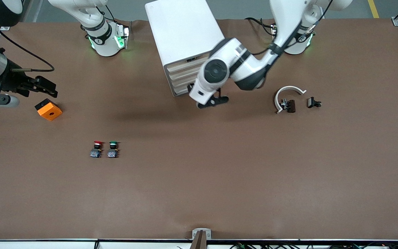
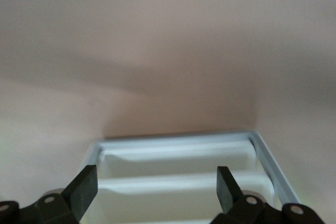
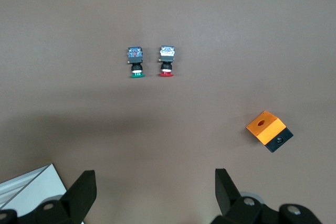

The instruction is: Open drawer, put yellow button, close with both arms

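Brown table (image 1: 199, 180): both grippers are held open and empty, left gripper (image 2: 152, 187) over drawer (image 2: 178, 166); yellow button unseen, so a mispick is risked.

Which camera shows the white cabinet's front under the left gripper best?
Left wrist view: the cabinet's front fills the lower middle, rim and drawer fronts plain, below the open left gripper. Front view: the left arm hides part of it, in front of the cabinet. Right wrist view: only a white corner; the right gripper waits, open.
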You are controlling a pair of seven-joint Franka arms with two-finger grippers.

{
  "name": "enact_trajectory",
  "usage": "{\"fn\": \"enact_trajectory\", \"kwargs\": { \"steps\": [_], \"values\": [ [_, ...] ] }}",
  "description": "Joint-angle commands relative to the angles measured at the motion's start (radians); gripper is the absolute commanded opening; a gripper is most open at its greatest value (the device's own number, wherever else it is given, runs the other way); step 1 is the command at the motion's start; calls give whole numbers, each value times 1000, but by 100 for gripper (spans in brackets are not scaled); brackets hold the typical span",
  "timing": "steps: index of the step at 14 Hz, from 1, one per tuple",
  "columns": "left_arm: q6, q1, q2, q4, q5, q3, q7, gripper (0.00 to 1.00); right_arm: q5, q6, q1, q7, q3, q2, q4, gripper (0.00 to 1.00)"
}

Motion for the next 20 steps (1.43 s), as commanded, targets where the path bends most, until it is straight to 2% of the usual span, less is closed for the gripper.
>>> {"fn": "enact_trajectory", "kwargs": {
  "steps": [1,3,5,8,10,14,18,20],
  "values": [
    [-115,78,-87,42,143,-9,21,100,0,7,-11,5,7,-40,-32,100],
    [-139,149,-99,93,244,-9,27,100,0,7,-11,6,7,-41,-11,100],
    [-139,238,-125,124,281,-11,56,100,0,5,-11,9,7,-41,8,100],
    [-146,392,-190,176,268,-11,207,100,3,7,-11,14,7,-40,11,100],
    [-206,491,-208,185,259,-25,286,100,5,15,-8,31,11,-38,34,100],
    [-341,572,-248,286,266,-9,480,100,5,11,-5,55,9,-34,51,100],
    [-431,666,-333,285,259,-11,609,100,5,19,-23,54,0,-28,75,100],
    [-445,662,-392,253,257,35,743,100,3,14,-25,54,1,-29,84,100]
  ]
}}
